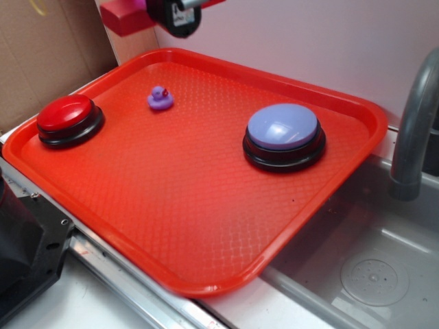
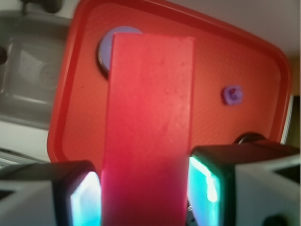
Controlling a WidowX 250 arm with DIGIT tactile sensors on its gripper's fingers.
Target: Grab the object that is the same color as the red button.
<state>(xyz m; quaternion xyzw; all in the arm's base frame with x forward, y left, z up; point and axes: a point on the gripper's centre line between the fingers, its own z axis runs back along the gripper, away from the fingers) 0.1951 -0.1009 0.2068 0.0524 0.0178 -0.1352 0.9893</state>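
Note:
The red block (image 2: 148, 127) is held between my two fingers and fills the middle of the wrist view. In the exterior view it (image 1: 125, 16) sticks out to the left of my gripper (image 1: 159, 9), high above the far edge of the tray at the top of the frame. My gripper (image 2: 145, 197) is shut on the block, its teal pads (image 2: 87, 200) pressing both sides. The red button (image 1: 66, 116) sits on its black base at the tray's left side; in the wrist view only its dark edge (image 2: 249, 138) shows behind the right finger.
The big red tray (image 1: 206, 226) lies beside a metal sink (image 1: 370, 274) with a grey faucet (image 1: 411, 130). A lavender-blue button (image 1: 284, 130) stands on the right, a small purple duck (image 1: 160, 99) at the back. Cardboard (image 1: 41, 48) stands at left.

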